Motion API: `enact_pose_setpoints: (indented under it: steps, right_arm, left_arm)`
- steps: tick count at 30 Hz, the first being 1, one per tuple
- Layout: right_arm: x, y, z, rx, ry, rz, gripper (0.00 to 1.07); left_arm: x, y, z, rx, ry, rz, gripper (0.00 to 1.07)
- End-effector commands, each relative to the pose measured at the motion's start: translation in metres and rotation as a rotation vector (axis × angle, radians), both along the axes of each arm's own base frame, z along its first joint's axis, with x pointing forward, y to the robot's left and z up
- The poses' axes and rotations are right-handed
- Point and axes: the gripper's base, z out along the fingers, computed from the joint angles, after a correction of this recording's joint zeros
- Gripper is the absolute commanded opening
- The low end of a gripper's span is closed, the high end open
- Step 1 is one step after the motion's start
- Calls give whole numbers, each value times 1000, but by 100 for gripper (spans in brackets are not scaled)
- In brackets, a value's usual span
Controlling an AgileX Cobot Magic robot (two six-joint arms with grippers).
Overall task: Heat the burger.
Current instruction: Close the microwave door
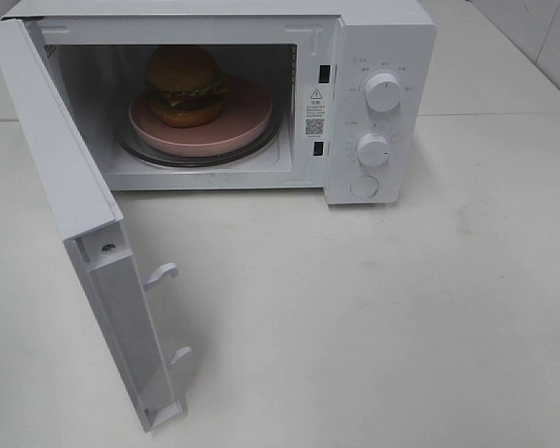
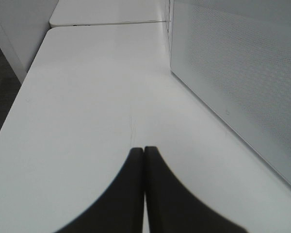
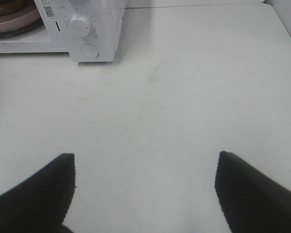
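The burger (image 1: pixel 184 84) is located inside the microwave (image 1: pixel 383 28), in the cooking cavity, standing upright on the pink plate (image 1: pixel 247 121).

Nearest the arms:
- Left gripper (image 2: pixel 144 150): dark fingers pressed together with nothing between them, over the white table (image 2: pixel 77 107). A pale panel (image 2: pixel 242 73) with a fine dot pattern stands just beside it.
- Right gripper (image 3: pixel 145 156): fingers spread wide and holding nothing, over bare table, well apart from the microwave.

Door (image 1: pixel 65 187): swung fully open on the left side of the cabinet. Two white latch hooks (image 1: pixel 161 273) project from its inner edge.

Cavity: the pink plate rests on the glass turntable (image 1: pixel 135 151). The burger is set toward the plate's left and rear, with the plate's right side bare.

Control panel, right of the cavity:
- Upper knob (image 1: pixel 384 92) and lower knob (image 1: pixel 373 149), each ringed with small markings too fine to read.
- Round button (image 1: pixel 364 186) below the knobs.

Label (image 1: pixel 315 109) on the cavity's right frame: a warning triangle, several lines of print and a QR code. The print cannot be read. No brand name is legible.
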Motion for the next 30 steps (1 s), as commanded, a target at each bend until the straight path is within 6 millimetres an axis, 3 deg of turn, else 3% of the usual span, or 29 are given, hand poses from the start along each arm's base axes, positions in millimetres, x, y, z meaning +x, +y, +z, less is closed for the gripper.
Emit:
enact_pose_setpoints:
  steps: [1,30]
  right_arm:
    - [-3,0,0,6,-37,-8,76]
    - [-3,0,0,7,-37,-8,76]
  left_arm:
    - [-3,0,0,0,-27,2,0]
    - [-3,0,0,0,-27,2,0]
